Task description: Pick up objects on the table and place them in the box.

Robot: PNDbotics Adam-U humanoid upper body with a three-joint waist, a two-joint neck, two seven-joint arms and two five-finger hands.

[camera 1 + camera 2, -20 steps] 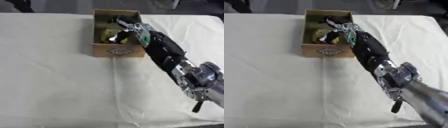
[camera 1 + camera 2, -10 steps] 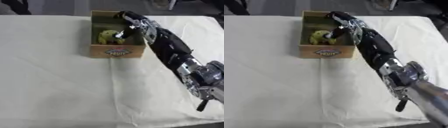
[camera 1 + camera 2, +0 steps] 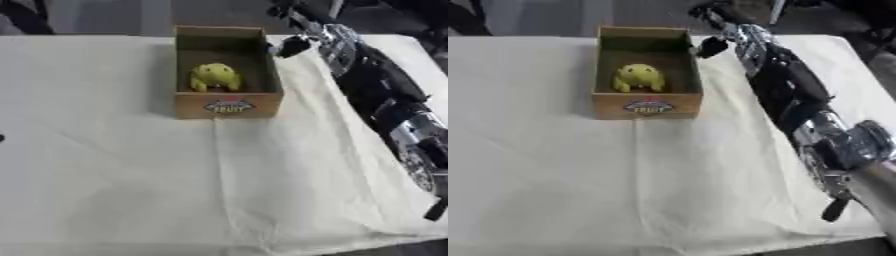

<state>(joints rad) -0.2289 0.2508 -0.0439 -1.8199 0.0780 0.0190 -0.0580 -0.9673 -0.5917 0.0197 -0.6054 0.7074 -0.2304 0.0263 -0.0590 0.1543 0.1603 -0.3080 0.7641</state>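
A cardboard box (image 3: 229, 106) with a fruit label on its front stands on the white tablecloth near the far edge. Inside it sits a yellow soft toy (image 3: 215, 76), alone in the box. My right hand (image 3: 293, 26) hangs in the air beyond the box's far right corner, with its fingers spread and nothing in them. The right arm runs back from there to the lower right of the view. My left hand shows in neither view.
A white cloth (image 3: 131, 175) covers the whole table, with a crease running from the box toward the front. The table's far edge lies just behind the box, and dark shapes stand beyond it.
My right hand has lifted out of the box and moved up and to the right, leaving the yellow toy inside. The camera has shifted a little too.
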